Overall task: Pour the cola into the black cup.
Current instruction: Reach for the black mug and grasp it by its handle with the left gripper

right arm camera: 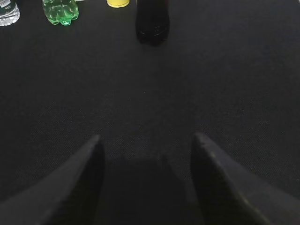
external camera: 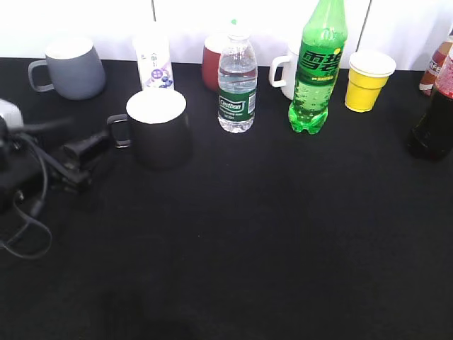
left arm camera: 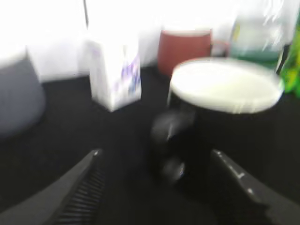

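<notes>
While spreading wide just short of the black cup (external camera: 158, 129), apparently untouching in the blurred wrist view, left gripper (left arm camera: 154, 164) facing its handle; right gripper (right arm camera: 146, 145) gaping empty, well apart from the cola (right arm camera: 152, 18) standing ahead.

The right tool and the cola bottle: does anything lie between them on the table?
No. In the right wrist view the open right tool faces the cola bottle across bare black tablecloth; nothing stands on that stretch.
</notes>
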`<control>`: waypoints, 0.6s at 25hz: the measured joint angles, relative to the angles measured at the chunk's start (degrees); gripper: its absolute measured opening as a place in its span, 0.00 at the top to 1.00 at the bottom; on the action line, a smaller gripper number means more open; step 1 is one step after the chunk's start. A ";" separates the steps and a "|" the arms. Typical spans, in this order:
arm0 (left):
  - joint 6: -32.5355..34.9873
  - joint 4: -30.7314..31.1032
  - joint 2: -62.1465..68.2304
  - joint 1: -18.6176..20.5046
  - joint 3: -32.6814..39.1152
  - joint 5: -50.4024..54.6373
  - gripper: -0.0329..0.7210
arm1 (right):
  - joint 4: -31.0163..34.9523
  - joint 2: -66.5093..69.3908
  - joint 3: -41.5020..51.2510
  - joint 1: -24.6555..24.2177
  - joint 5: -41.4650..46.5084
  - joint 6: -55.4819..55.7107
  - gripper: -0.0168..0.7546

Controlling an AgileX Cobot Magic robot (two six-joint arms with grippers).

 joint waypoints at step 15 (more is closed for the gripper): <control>0.00 -0.78 4.96 0.00 -3.34 0.21 0.27 | 0.00 0.00 0.00 0.00 0.00 0.00 0.40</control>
